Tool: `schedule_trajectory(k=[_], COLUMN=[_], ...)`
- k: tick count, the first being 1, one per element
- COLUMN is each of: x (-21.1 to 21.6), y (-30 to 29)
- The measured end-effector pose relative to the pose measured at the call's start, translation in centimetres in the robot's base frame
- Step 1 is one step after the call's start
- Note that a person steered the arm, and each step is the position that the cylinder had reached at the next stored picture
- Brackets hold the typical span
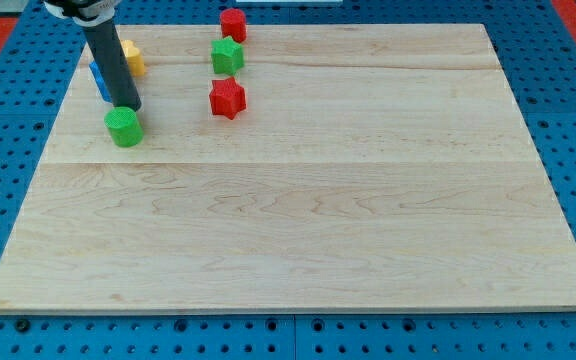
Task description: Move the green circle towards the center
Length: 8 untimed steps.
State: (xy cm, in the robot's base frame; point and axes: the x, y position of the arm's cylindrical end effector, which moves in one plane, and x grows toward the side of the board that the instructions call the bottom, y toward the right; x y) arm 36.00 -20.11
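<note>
Green circle near the wooden worktop's upper-left corner, my tip just above it, no fingers, nothing held, blue block and yellow block beyond, green star between two red blocks

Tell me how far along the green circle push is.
Done: my tip sits just above the green circle in the view, apparently touching its top edge. In hand: the push itself, with little progress, as the circle lies near the wooden board's left edge. Left: sliding it toward the view's lower right to the centre, well away from the red star and green star.
</note>
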Motion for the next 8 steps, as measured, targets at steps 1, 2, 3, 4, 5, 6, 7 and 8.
schedule_trajectory(k=[1, 2, 3, 4, 5, 6, 7, 8], x=[1.4, 1.9, 3.6, 5.7, 5.2, 4.9, 4.9, 4.9], y=[-1.8, -4.5, -6.2, -5.4, -3.6, -2.5, -1.6, -1.9])
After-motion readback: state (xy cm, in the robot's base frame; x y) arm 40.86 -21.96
